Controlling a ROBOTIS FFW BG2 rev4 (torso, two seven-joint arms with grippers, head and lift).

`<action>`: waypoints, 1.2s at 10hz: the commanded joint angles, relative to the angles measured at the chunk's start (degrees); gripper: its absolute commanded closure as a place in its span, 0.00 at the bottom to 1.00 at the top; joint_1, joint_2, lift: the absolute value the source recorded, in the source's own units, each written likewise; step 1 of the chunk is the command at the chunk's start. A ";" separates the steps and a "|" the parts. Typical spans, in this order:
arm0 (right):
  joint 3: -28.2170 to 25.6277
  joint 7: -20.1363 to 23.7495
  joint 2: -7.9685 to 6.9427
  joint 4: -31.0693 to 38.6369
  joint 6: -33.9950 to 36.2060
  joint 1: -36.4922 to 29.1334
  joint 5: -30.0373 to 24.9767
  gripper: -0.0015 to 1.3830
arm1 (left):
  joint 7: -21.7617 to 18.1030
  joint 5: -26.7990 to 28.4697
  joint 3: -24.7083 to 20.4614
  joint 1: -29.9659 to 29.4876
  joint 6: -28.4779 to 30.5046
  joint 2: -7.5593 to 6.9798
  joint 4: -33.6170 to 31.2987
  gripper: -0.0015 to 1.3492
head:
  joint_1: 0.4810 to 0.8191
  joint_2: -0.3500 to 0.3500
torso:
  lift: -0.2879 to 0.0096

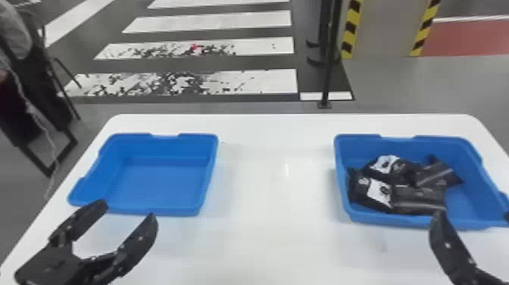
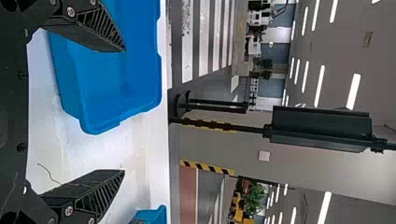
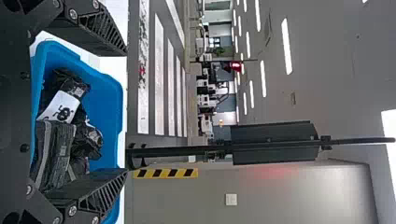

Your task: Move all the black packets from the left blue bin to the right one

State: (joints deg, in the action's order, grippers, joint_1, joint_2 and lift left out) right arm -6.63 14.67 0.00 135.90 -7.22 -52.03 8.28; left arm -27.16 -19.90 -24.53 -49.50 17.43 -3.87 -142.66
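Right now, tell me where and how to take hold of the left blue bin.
Take the left blue bin by its near rim, coming from above, likely after a wrist turn: the left gripper is open along that thin edge and should straddle it. The bin stands upright, rim up.

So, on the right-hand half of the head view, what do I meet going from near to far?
Right gripper → right blue bin, with the black packets inside → far strip of the white table → black-and-yellow striping.
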 commanded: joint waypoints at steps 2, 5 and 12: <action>0.00 0.01 -0.05 -0.12 0.05 0.00 0.29 0.11 | 0.00 -0.21 0.20 0.00 0.29 0.00 0.00 0.11 | 0.63 0.65 | 0.35; 0.11 0.01 -0.05 -0.12 -0.09 0.00 0.63 0.11 | 0.00 -0.21 0.20 0.00 0.43 0.00 0.00 0.11 | 0.63 0.65 | 0.35; 0.23 0.01 -0.05 -0.69 -0.09 0.14 1.66 0.11 | 0.00 -0.33 0.31 -0.14 0.29 0.00 0.00 0.11 | 0.63 0.65 | 0.35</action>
State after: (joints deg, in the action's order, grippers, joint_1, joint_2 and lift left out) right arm -6.41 14.67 0.00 135.26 -7.32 -51.90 9.86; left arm -27.15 -20.22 -24.25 -49.64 17.73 -3.87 -142.66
